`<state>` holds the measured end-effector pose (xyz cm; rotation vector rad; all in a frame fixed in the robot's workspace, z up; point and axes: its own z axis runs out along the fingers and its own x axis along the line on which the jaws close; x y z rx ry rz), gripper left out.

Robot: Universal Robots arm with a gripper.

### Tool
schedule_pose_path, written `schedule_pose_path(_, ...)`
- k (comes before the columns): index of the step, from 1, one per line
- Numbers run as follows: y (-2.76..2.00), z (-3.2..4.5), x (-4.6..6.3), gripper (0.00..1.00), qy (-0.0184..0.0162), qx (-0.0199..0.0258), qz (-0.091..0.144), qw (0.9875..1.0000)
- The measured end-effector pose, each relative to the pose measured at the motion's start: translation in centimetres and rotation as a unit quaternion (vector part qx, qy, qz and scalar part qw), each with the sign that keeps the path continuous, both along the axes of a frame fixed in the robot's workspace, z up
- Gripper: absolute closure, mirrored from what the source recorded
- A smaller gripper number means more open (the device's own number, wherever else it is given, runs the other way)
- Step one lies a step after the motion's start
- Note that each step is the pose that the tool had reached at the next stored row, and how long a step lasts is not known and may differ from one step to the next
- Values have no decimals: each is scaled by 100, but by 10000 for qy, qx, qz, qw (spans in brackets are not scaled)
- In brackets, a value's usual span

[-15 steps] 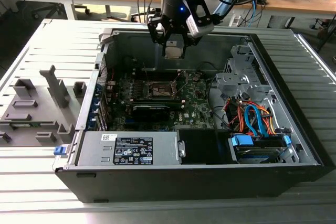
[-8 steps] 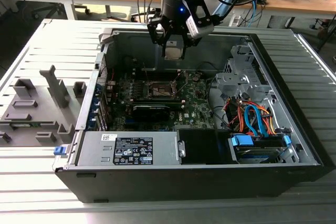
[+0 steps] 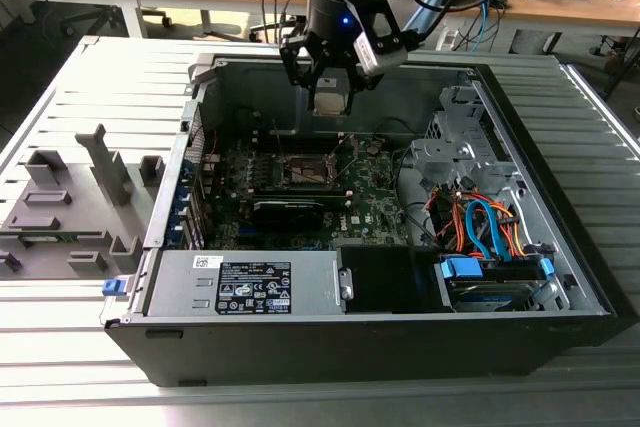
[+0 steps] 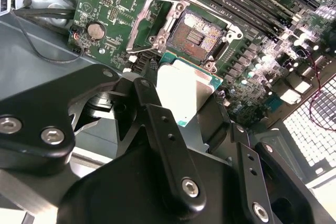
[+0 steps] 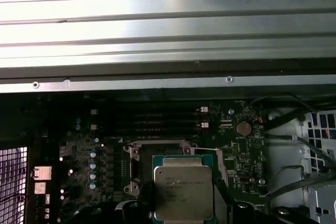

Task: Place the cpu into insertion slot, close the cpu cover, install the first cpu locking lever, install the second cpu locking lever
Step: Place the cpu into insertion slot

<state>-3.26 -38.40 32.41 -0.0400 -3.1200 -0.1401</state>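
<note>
The black pincer (image 3: 331, 105) sits upper centre of the exterior view, clamped on the small flat square cpu (image 3: 331, 95) with its dull silver-grey metal top. It hangs clear above the green circuit board (image 3: 375, 209) inside the open black computer case (image 3: 400, 347). The square black insertion slot (image 3: 305, 169) lies mid-frame, just below the chip. In the second wrist view, the thin silver-grey metal cpu cover (image 4: 148, 22) seems swung up at the slot's edge, though it's hard to call.
</note>
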Motion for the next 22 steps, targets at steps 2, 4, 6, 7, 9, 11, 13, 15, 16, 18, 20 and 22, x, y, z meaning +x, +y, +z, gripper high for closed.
schedule_pose_path(2, -7, -1, -1, 46, 0, 0, 0, 10000)
schedule_pose_path(4, -13, -2, -2, 46, 0, 0, 0, 10000)
schedule_pose_path(6, -19, -3, -4, 46, 0, 0, 0, 10000)
schedule_pose_path(7, -26, -5, -5, 46, 0, 0, 0, 10000)
schedule_pose_path(9, -32, -6, -6, 46, 0, 0, 0, 10000)
schedule_pose_path(11, -39, -7, -7, 46, 0, 0, 0, 10000)
schedule_pose_path(13, -47, -8, -9, 46, 0, 0, 0, 10000)
schedule_pose_path(15, -56, -10, -11, 46, 0, 0, 0, 10000)
schedule_pose_path(16, -59, -10, -11, 46, 0, 0, 0, 10000)
schedule_pose_path(18, -66, -11, -13, 46, 0, 0, 0, 10000)
schedule_pose_path(20, -81, -14, -15, 46, 0, 0, 0, 10000)
schedule_pose_path(22, -90, -15, -16, 46, 0, 0, 0, 10000)
